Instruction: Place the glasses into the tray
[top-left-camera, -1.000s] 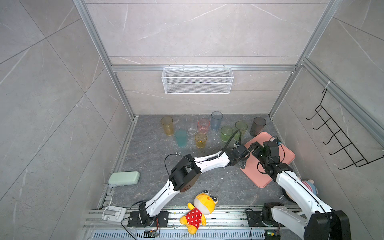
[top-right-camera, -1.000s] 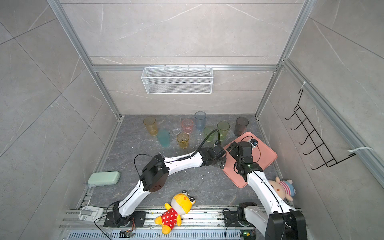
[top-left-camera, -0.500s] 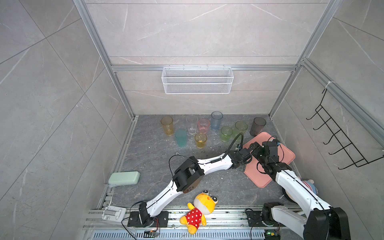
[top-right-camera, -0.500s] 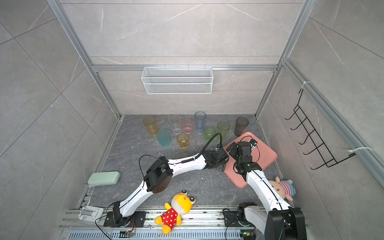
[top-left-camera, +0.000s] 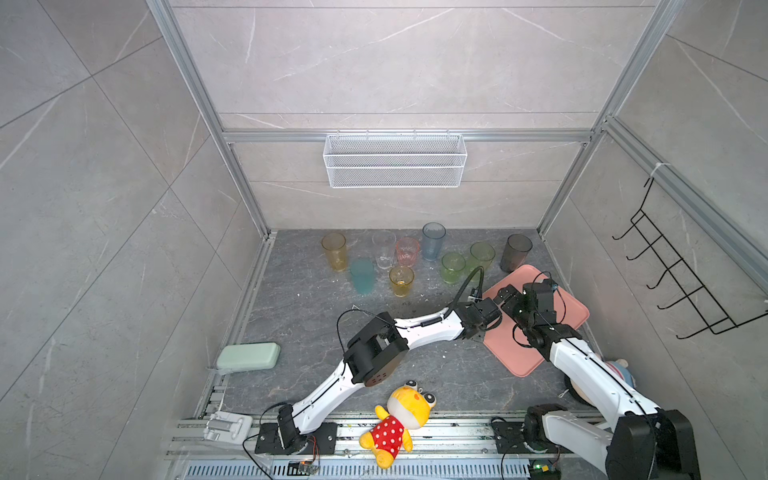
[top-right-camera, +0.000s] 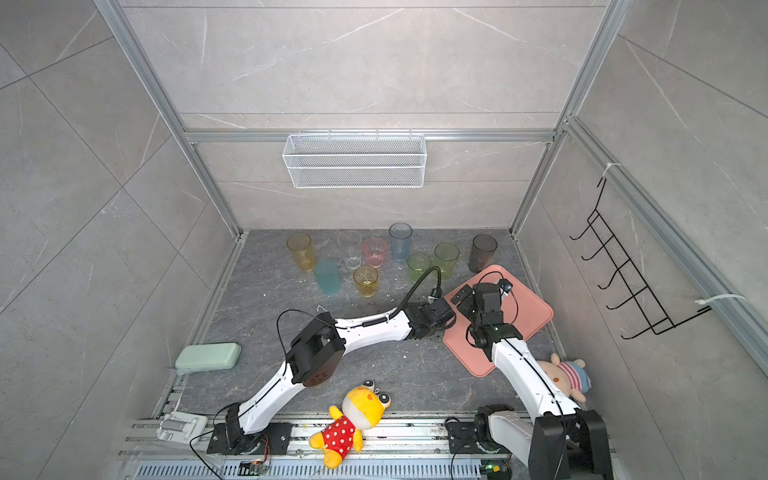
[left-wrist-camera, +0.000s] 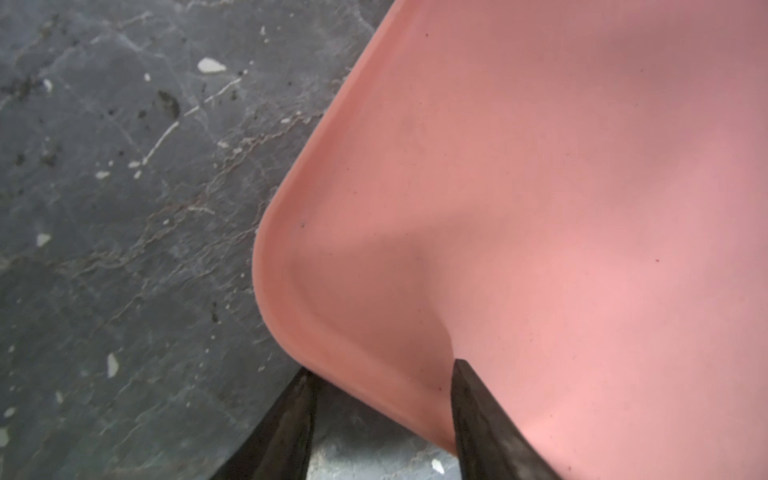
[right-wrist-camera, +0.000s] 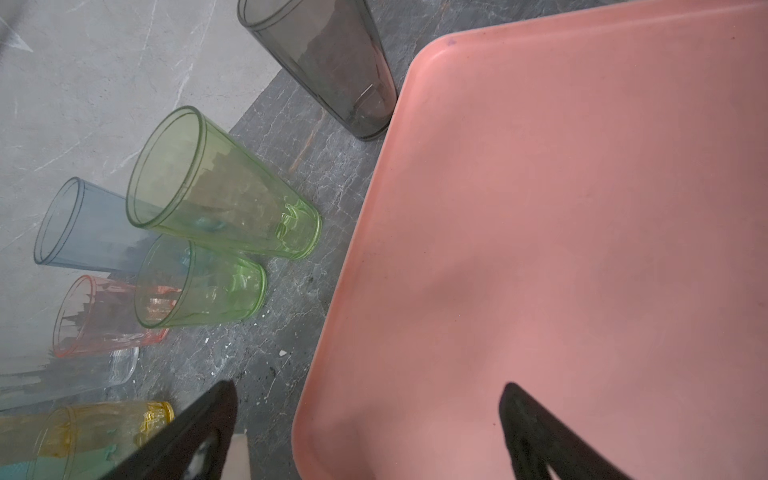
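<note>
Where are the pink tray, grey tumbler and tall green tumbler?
pink tray (top-left-camera: 510, 356), in a top view, bare near corner
grey tumbler (top-left-camera: 514, 255), in a top view, wall
tall green tumbler (right-wrist-camera: 224, 195), right wrist view, wall

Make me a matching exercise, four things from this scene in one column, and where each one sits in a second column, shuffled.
Things:
1. white wire basket
2. smoky grey tumbler
3. mint case
4. yellow plush toy

Places:
A. standing on the floor by the far corner of the pink tray
B. lying at the front rail, between the two arm bases
C. hanging on the back wall
D. at the left edge of the floor

Pairs: 1-C, 2-A, 3-D, 4-B
</note>
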